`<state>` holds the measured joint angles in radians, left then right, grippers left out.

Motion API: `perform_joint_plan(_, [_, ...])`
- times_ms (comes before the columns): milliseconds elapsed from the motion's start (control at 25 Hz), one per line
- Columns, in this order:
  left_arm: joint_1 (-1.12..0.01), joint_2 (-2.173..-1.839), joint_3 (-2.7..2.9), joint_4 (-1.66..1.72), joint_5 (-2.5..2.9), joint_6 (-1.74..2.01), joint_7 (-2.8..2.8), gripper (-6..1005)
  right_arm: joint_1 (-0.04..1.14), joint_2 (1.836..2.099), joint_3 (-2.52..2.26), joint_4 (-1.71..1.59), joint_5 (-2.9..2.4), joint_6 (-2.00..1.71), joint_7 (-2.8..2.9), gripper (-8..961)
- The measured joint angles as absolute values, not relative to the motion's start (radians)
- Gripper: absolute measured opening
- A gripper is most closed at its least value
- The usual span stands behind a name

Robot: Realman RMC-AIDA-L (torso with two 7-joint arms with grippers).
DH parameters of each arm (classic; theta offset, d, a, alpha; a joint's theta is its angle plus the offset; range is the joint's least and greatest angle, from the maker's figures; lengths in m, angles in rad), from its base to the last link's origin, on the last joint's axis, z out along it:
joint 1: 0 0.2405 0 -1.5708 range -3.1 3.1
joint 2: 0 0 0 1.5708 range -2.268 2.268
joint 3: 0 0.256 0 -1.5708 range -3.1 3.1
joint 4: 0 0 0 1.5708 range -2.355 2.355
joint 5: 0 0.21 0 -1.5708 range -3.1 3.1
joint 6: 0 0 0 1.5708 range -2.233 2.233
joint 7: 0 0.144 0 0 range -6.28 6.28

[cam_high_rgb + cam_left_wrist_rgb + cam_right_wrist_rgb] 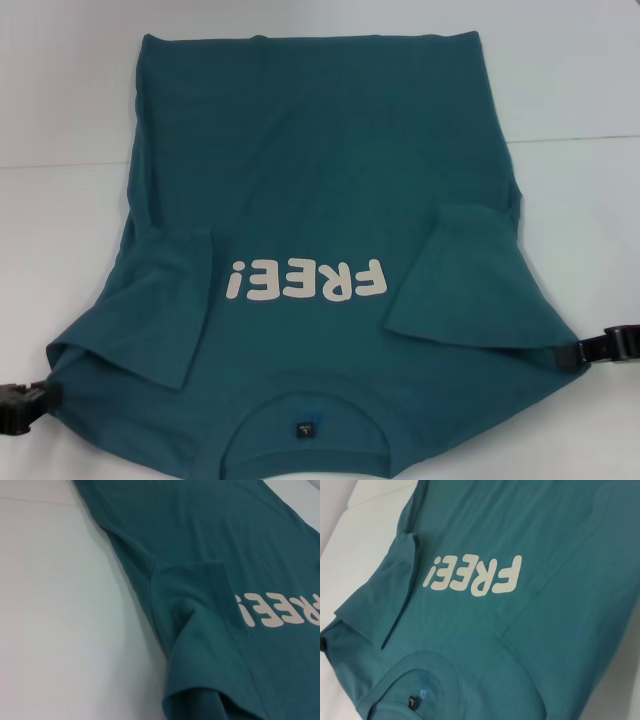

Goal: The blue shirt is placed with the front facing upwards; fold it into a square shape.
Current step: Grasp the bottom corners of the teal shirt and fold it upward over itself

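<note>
The blue shirt (320,170) lies flat on the table, front up, with its collar toward me and its hem at the far side. White letters "FREE!" (305,280) cross the chest, and a small dark neck label (304,431) shows inside the collar. Both short sleeves are folded inward onto the body, one at the left (165,300) and one at the right (460,275). My left gripper (22,405) sits at the shirt's near-left shoulder edge. My right gripper (600,348) sits at the near-right shoulder edge. The wrist views show the shirt (210,540) (545,630) and neither arm's own fingers.
A white table (580,90) carries the shirt, with bare surface showing on both sides and beyond the hem. A faint seam line (570,138) runs across the tabletop.
</note>
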<state>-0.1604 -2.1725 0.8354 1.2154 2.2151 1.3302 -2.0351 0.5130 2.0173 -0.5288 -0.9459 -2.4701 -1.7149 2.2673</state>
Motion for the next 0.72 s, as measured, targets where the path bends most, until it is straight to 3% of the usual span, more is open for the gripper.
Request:
perform_joint_plan(280, [-0.116, -2.174, 0.841, 1.266, 2.219, 1.368, -2.063, 49, 0.478, 1.999, -0.485, -0.937, -2.467, -1.764, 2.251, 95])
perform_joint_plan(720, [-0.077, -2.174, 0.835, 1.282, 2.208, 1.438, -2.120, 48, 0.402, 1.997, -0.434, -0.922, -2.458, -1.815, 2.231, 103])
